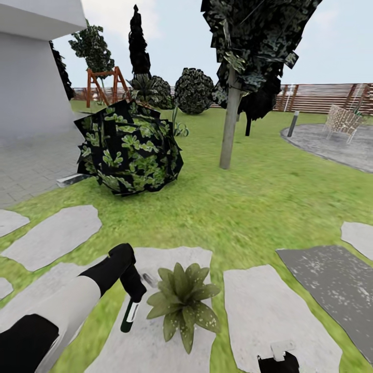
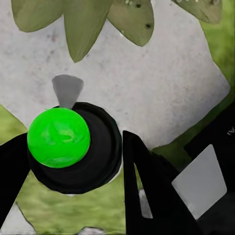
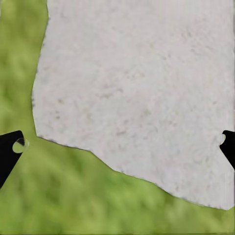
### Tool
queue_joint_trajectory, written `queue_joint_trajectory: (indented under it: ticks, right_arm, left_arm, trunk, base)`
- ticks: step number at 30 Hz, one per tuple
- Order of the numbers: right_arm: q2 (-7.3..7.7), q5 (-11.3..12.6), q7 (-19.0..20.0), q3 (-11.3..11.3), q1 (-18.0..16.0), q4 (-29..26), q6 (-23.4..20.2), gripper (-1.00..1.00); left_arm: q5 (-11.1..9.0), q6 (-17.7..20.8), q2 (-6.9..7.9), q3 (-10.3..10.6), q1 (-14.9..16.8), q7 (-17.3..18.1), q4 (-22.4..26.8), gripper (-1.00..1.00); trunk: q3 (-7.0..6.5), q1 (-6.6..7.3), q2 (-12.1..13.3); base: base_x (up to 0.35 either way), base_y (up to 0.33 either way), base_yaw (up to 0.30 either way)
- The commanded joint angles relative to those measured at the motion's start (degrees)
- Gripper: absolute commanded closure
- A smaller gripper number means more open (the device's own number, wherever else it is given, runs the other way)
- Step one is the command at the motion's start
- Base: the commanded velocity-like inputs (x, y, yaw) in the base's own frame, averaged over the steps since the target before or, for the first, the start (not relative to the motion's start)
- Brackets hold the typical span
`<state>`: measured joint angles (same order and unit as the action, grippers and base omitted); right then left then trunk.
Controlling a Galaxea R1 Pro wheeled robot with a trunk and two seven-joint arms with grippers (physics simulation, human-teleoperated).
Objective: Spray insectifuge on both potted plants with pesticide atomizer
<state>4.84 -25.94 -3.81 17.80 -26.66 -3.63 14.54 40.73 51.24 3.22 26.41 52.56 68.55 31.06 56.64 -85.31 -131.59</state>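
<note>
- Gripping one dark green-black spray bottle (image 1: 129,314), left black gripper (image 2: 68,161) clenched around it.
- One low green-leaved rosette plant (image 1: 183,298) just beside that gripper.
- Right gripper (image 3: 117,142) spread wide, released, over one pale stepping stone (image 3: 137,93).

Flat bright daylight, soft renders, wrist views maybe slightly blurry.

The left arm (image 1: 62,311) reaches forward and down, white forearm ending in a black wrist, its gripper (image 1: 132,290) clamped around the atomizer (image 1: 129,316), whose body hangs just below the fingers (image 2: 147,196). The right gripper (image 3: 117,147) points downward, jaws spread wide with nothing between them; its wrist (image 1: 278,361) sits low.
</note>
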Motion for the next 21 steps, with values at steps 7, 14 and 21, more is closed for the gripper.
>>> queue_joint_trajectory:
  ticks: [7, 14, 21]
  right_arm:
    - [-0.01, -0.6, -0.2, 0.4, -0.1, 0.1, 0.2, -1.00]
    - [-0.01, -0.6, -0.2, 0.3, -0.1, 0.1, 0.2, -1.00]
    - [-0.01, -0.6, -0.2, 0.3, -0.1, 0.1, 0.2, -1.00]
  left_arm:
    - [2.8, 0.3, -0.05, 1.3, -0.5, 1.1, -3.3, 1.00]
    - [3.1, 0.1, 0.11, 2.9, -2.2, 1.1, -5.2, 1.00]
    - [3.1, 0.1, 0.07, 2.9, -2.8, 0.9, -5.3, 1.00]
  trunk:
    - [0.05, 0.00, 0.0]
    - [0.05, 0.00, 0.0]
    - [0.05, 0.00, 0.0]
  base:
    - [0.012, 0.010, -0.235]
    - [0.000, 0.000, -0.023]
    - [0.000, 0.000, -0.187]
